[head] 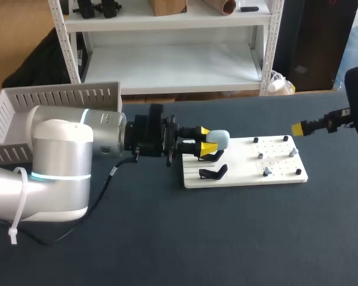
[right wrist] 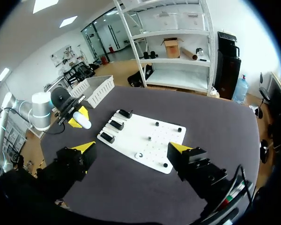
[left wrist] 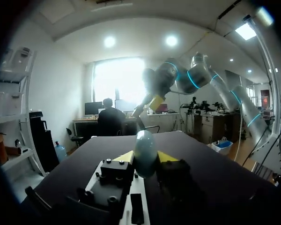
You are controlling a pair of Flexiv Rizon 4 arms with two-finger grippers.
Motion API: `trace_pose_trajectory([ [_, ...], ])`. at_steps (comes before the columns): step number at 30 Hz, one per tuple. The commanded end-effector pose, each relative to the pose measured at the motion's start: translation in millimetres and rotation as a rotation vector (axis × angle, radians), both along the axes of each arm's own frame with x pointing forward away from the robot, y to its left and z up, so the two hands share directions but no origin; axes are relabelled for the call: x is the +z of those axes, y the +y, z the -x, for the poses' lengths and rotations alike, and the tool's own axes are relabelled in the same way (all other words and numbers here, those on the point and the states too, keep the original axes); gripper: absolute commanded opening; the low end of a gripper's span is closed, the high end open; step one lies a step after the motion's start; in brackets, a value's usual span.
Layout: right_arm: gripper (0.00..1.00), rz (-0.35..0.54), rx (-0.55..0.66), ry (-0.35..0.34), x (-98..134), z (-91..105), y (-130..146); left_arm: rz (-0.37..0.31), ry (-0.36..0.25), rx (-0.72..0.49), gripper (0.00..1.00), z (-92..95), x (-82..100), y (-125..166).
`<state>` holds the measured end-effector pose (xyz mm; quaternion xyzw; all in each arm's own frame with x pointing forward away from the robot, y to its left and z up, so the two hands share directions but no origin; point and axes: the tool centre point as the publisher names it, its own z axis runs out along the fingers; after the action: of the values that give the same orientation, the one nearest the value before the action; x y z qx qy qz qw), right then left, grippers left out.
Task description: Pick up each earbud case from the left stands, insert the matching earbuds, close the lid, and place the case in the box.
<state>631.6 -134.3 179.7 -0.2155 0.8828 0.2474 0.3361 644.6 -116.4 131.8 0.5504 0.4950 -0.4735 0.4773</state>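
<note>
Two yellow fingertips [left wrist: 125, 157] of the left gripper [left wrist: 145, 158] press on the pale blue earbud case [left wrist: 144, 149] from opposite sides. The gripper is closed on it, the fingers only as far apart as the case is wide. The case sits right at the tips, and its rounded end pokes out ahead of them.

The white board [head: 244, 174] lies just under and ahead of the left gripper. Three black stands [head: 213, 173] show at the end of the board nearest the gripper, one directly below the fingers and the others just beside them. The case is clear of the stand beneath it. Farther ahead of the gripper, on the far half of the board, sit small pegs and pale pieces [head: 266, 171], too small to make out. Behind the gripper, alongside its arm, stands the white slatted box [head: 59, 98].

The right gripper [right wrist: 132, 148] hangs above the table past the far end of the board, well apart from the case. Its fingers are spread wide and hold nothing. In its own view the board lies below and ahead of it, in line with the gap between the fingers. The held case is beyond the stand end of the board, off to one finger's side.
</note>
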Motion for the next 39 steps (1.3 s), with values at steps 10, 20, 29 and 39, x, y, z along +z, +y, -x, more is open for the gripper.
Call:
trace_pose_trajectory([
  [10,1.00,0.072,0.026,0.038,2.9,27.9,28.9,-0.007,-0.002,-0.034,0.00,-1.1,-2.5,-2.2],
  [20,1.00,0.051,0.056,0.081,2.4,43.9,76.6,-0.007,-0.002,-0.034,0.00,-1.1,-2.5,-2.2],
  [29,1.00,0.070,0.092,0.110,-4.7,51.0,108.0,-0.007,-0.002,-0.034,0.00,-1.1,-2.5,-2.2],
  [39,1.00,0.078,0.067,0.114,-18.3,39.1,128.3,-0.007,-0.002,-0.034,0.00,-1.1,-2.5,-2.2],
])
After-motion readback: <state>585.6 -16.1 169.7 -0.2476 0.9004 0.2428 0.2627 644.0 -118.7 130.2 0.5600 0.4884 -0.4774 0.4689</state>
